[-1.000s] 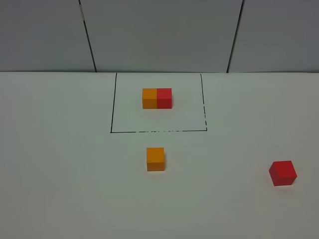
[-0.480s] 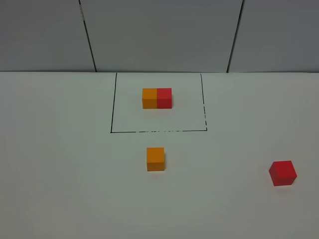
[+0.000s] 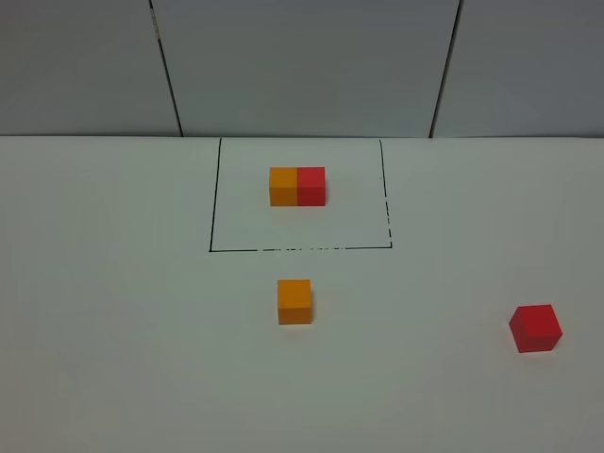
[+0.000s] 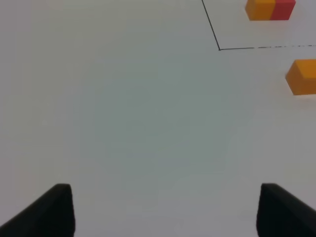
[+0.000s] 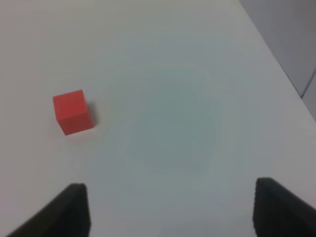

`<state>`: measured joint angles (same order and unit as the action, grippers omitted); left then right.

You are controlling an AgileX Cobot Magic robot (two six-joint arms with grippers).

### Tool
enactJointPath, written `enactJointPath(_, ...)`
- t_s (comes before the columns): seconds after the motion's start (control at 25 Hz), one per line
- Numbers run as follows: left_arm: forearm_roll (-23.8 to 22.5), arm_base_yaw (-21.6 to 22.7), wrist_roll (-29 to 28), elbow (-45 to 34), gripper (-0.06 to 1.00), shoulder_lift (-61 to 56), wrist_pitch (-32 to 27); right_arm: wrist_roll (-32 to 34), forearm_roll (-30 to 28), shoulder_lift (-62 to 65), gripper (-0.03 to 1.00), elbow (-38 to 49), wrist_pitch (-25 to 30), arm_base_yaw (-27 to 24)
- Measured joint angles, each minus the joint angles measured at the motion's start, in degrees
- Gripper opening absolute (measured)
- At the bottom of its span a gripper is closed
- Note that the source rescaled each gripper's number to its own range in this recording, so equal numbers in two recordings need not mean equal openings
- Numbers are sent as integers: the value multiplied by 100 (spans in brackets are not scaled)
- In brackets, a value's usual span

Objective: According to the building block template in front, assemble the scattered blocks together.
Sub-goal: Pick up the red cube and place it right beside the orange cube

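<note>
The building block template [image 3: 297,186], an orange and a red cube joined side by side, sits inside a thin black rectangle [image 3: 213,208] at the back of the white table. In front of that frame stands the loose orange cube [image 3: 294,301]; the loose red cube [image 3: 535,327] lies far to the right. No arm shows in the exterior high view. My left gripper [image 4: 165,212] is open over bare table, with the orange cube [image 4: 302,76] and the template [image 4: 270,10] ahead of it and off to one side. My right gripper [image 5: 170,210] is open and empty, the red cube [image 5: 72,111] ahead of one finger.
The white table [image 3: 113,330] ends at a grey panelled wall [image 3: 302,66] at the back. In the right wrist view the table's edge [image 5: 276,59] runs close along one side.
</note>
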<state>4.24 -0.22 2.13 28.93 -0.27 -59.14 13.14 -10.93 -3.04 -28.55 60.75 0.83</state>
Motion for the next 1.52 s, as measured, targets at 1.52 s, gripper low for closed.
enactJointPath(1.52,-6,0,-24,0,95,0,-5,0,0,0,42,0,0,0)
